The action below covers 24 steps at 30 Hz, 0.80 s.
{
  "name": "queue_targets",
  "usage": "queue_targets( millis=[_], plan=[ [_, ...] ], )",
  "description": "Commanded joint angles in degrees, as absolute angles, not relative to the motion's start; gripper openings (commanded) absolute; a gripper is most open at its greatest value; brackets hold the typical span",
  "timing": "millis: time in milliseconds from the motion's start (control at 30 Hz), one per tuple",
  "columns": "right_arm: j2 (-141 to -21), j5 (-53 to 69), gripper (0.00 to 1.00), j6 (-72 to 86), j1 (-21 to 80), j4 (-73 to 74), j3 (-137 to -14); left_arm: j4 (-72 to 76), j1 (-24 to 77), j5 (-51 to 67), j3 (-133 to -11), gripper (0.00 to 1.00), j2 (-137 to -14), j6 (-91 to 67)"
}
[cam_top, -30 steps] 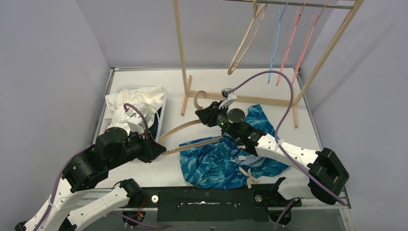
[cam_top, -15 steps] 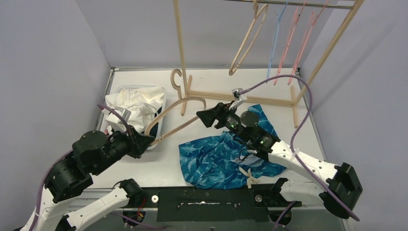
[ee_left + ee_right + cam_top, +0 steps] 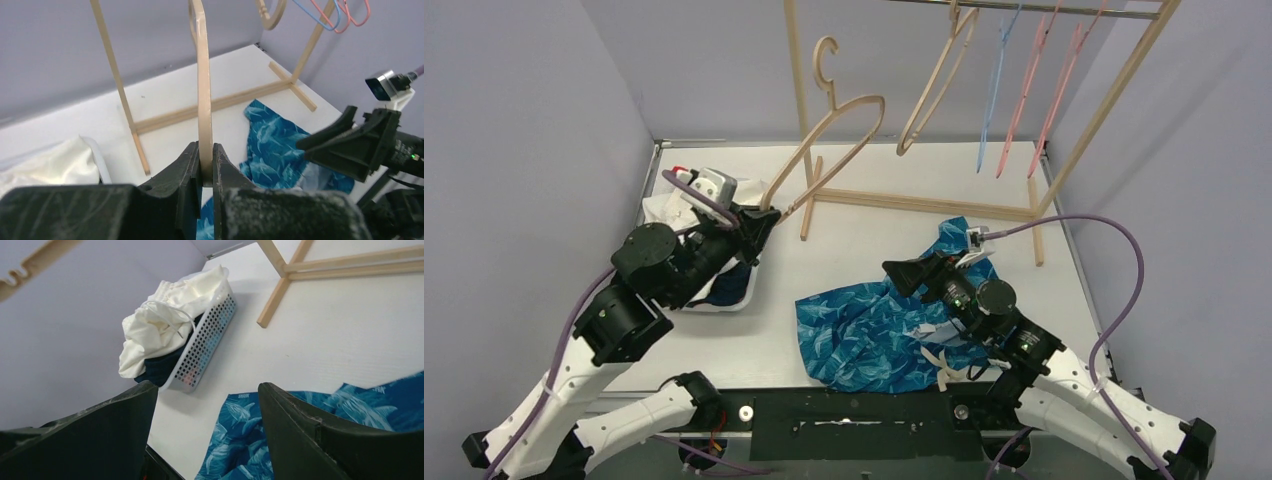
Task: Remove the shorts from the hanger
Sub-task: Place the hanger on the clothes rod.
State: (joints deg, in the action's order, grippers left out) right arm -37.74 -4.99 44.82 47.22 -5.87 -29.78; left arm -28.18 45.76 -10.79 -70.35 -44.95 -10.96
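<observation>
Shorts of blue patterned fabric [image 3: 874, 335] lie crumpled on the white table [image 3: 874, 175], already clear of the hanger, their long run slanting from the near edge up toward the foot of the wooden rack [image 3: 796, 100]. And look at the right gripper [image 3: 906, 272]: it hovers by the far fringe of that heap, fingers spread wide with nothing between them, the cloth showing along the bottom of its own camera's view. Over on the other side, the left gripper [image 3: 762, 222] is clamped tight on one end of the pale wooden hanger [image 3: 829, 115], holding it bare and tilted above the white perforated basket [image 3: 729, 303], hook up near the rack's upright and not on the metal rail [image 3: 1024, 8]. That basket has white fabric [image 3: 160, 315] heaped in it with something dark underneath. So the pair is the right arm's to take, I'd say: it sits right by that arm, while the left one is well apart and busy. A drop down and slightly toward the near side should find cloth; the basket lies off to its left.
</observation>
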Motion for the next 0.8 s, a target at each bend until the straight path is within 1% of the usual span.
queue_targets(
  millis=[0, 167, 400, 600, 700, 767],
  plan=[
    [-33.61, -8.64, 0.75, 47.15, 47.0, -0.2, -28.23, -9.68, 45.79, -11.82, -73.68, 0.0, -48.31, -2.97],
    [-31.27, -9.39, 0.75, 48.06, 47.02, 0.83, -26.54, -3.19, 45.79, -12.86, -74.65, 0.0, -51.43, -0.04],
    [-31.46, -10.44, 0.76, 48.25, 47.02, 2.37, -26.32, 4.48, 45.78, -11.77, -76.31, 0.0, -55.85, 1.72],
    [-31.29, -11.27, 0.76, 48.18, 46.93, 3.2, -26.28, 0.39, 45.7, -13.17, -83.16, 0.0, -63.69, 2.34],
    [-31.2, -11.71, 0.77, 47.75, 46.88, 3.95, -26.66, 0.03, 45.62, -12.59, -84.42, 0.0, -66.79, 2.04],
    [-31.12, -12.16, 0.79, 47.75, 46.85, 4.45, -26.79, 1.07, 45.46, -12.27, -84.98, 0.0, -68.53, 2.02]
  ],
)
